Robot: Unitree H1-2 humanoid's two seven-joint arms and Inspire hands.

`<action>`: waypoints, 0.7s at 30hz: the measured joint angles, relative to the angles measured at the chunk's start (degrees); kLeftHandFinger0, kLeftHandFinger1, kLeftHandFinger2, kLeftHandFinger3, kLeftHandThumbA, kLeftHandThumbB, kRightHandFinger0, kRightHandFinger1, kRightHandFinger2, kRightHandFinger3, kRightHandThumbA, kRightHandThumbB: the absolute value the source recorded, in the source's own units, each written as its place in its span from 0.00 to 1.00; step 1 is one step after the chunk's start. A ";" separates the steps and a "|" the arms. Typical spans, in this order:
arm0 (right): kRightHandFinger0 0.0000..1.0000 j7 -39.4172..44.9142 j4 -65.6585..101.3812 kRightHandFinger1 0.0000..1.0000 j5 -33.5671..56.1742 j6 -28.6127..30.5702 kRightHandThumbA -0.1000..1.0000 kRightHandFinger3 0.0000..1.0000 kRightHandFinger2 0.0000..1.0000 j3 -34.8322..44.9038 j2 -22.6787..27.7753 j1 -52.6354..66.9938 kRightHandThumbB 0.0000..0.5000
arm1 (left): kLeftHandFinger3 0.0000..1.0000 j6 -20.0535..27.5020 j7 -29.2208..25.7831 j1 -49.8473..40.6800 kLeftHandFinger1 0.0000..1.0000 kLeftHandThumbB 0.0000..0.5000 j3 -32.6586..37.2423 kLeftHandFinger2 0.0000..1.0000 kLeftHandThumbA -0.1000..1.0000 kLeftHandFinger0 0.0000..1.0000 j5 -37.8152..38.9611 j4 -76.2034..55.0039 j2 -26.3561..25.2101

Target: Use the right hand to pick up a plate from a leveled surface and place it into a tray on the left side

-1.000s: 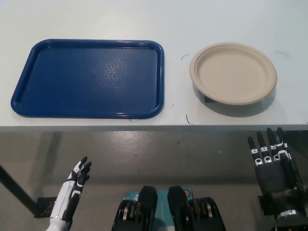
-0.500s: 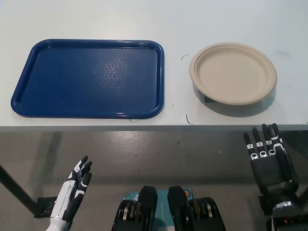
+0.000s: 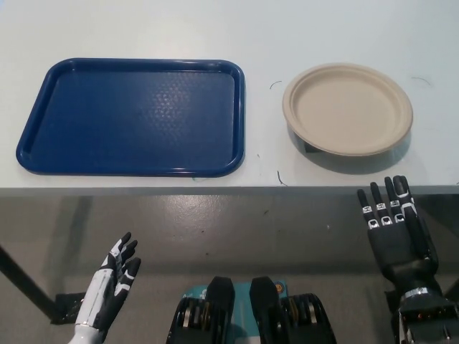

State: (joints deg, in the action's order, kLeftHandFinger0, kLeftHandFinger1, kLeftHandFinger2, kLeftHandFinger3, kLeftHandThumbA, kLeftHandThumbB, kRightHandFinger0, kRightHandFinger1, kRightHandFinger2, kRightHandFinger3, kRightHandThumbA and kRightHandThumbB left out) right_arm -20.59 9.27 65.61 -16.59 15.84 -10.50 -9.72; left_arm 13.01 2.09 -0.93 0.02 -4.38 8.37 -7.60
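Observation:
A beige paper plate sits raised on something on the white table, at its right side. To its left sits a blue tray with nothing in it. My black right hand is open, fingers spread and pointing up, just below the table's front edge and under the plate's right half. It touches nothing. My white left hand rests open at the lower left, below the table, holding nothing.
The table's front edge runs across the picture's middle, with grey floor below it. A dark table leg slants at the lower left. Thin dark scratch marks lie on the table near the plate.
My right hand has moved forward and slightly left, toward the table's front edge. The left hand, plate and tray have stayed put.

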 measured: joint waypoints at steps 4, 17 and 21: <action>1.00 -0.11 -1.63 1.00 0.00 0.08 1.00 1.00 1.00 0.40 0.05 -0.28 0.75 | 1.00 0.11 0.00 0.00 1.00 0.30 0.00 1.00 0.89 1.00 -0.07 0.00 0.00; 1.00 -0.09 -3.23 1.00 0.00 0.33 1.00 1.00 1.00 1.95 0.23 -2.46 0.79 | 1.00 0.41 0.01 -0.01 1.00 0.30 0.00 1.00 0.88 1.00 -0.45 0.00 0.00; 1.00 -0.03 -3.25 1.00 0.23 0.59 1.00 1.00 1.00 2.56 0.27 -2.93 0.80 | 1.00 0.43 0.01 -0.01 1.00 0.29 0.01 1.00 0.89 1.00 -0.57 0.03 0.00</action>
State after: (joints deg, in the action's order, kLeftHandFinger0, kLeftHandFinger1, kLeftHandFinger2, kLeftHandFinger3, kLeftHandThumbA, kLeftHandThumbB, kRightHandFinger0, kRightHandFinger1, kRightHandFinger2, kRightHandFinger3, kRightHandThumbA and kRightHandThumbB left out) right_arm -20.62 6.02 65.85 -15.99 18.40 -10.23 -12.65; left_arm 13.44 2.09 -0.94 0.03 -4.95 8.40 -7.59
